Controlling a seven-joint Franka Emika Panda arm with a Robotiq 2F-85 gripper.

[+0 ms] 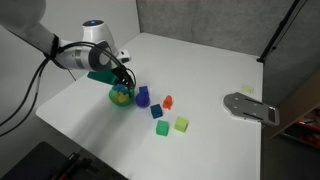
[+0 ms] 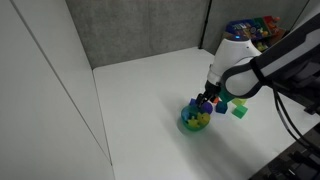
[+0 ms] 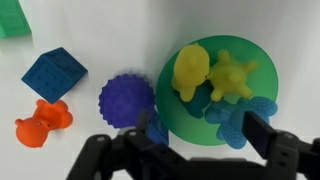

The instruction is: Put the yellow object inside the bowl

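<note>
Hovering wide open and empty, the gripper (image 3: 205,138) has the yellow object (image 3: 190,70) just ahead, inside the bowl (image 3: 264,55).

Purple ball (image 3: 127,98), blue cube (image 3: 53,73), orange toy (image 3: 42,122) beside bowl (image 3: 168,90); bare table (image 3: 300,60) opposite.

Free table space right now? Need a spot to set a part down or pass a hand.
Free: the white table beyond the toys, and the strip between the lime-green cube and the grey metal plate. Crowded: beside the teal bowl, where purple spiky ball, blue cube and orange toy bunch up.
</note>
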